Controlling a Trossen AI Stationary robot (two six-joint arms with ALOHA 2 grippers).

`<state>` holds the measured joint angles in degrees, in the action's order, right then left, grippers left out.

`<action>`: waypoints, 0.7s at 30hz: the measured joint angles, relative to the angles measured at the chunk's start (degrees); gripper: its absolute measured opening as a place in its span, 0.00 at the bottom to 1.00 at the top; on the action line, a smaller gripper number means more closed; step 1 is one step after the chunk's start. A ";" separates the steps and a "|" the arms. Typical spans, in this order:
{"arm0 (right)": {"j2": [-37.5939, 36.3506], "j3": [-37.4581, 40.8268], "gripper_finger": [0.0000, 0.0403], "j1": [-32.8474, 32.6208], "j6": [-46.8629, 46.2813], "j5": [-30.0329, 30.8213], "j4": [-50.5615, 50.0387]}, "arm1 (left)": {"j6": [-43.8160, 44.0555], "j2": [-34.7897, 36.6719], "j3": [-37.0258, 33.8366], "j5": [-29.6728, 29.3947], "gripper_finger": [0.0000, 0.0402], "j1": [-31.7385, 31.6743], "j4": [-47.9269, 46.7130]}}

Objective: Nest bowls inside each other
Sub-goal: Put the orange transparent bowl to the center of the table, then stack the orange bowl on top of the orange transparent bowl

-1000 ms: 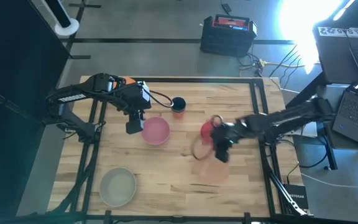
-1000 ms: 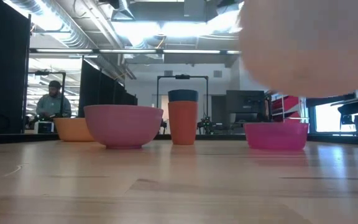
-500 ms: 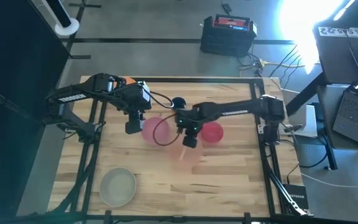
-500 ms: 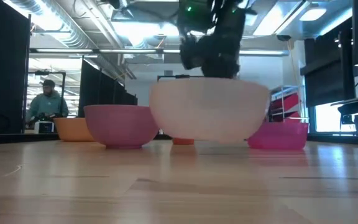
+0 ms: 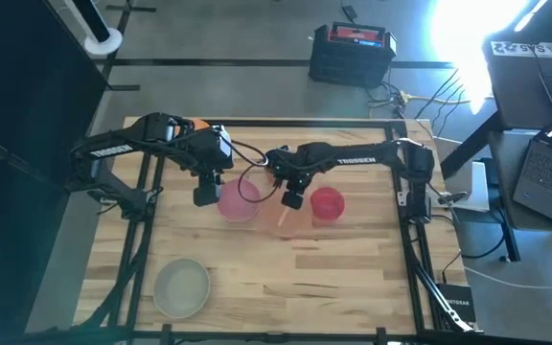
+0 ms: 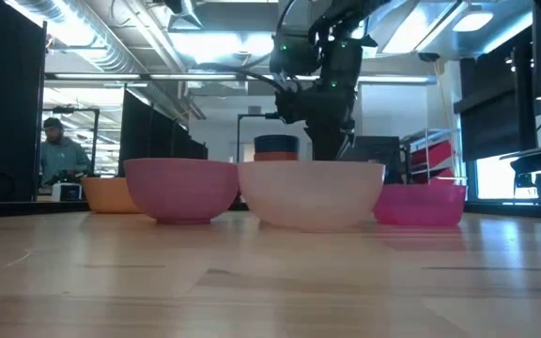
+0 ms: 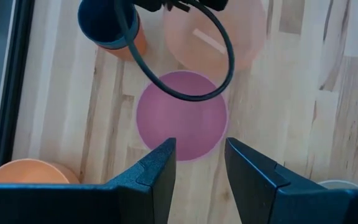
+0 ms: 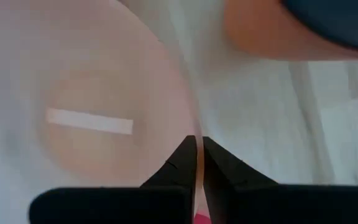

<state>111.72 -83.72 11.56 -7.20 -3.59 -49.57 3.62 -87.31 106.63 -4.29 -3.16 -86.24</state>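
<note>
Translucent peach plastic bowl sits on the wooden table, between the pale pink round bowl and the red bowl, touching or nearly touching the pink one. Right gripper pinches its rim, fingers closed on the thin wall; that arm reaches in across the table from the right side. Step in hand, as judged: placing or repositioning the peach bowl for nesting. Next move likely is letting go of the peach bowl. Left gripper hovers above the pink bowl, fingers parted, holding nothing.
</note>
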 joint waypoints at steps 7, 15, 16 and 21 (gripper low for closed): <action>-0.12 -1.08 0.15 0.14 0.51 -0.89 -1.84 | -0.28 0.00 0.01 -0.01 0.30 0.00 0.07; -0.63 -2.82 0.36 0.06 1.39 -1.97 -4.49 | -0.74 0.00 0.02 -0.02 0.30 0.00 0.15; -1.04 -3.36 0.39 0.04 1.57 -2.07 -4.97 | -0.79 0.00 0.02 -0.02 0.30 0.00 0.13; -5.71 -5.98 0.51 -0.29 1.69 -4.24 -7.40 | -0.74 0.00 -0.20 0.00 0.30 0.15 -1.42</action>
<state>106.01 -89.70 11.27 -5.51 -7.83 -56.97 2.87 -87.31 106.43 -4.30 -3.00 -87.66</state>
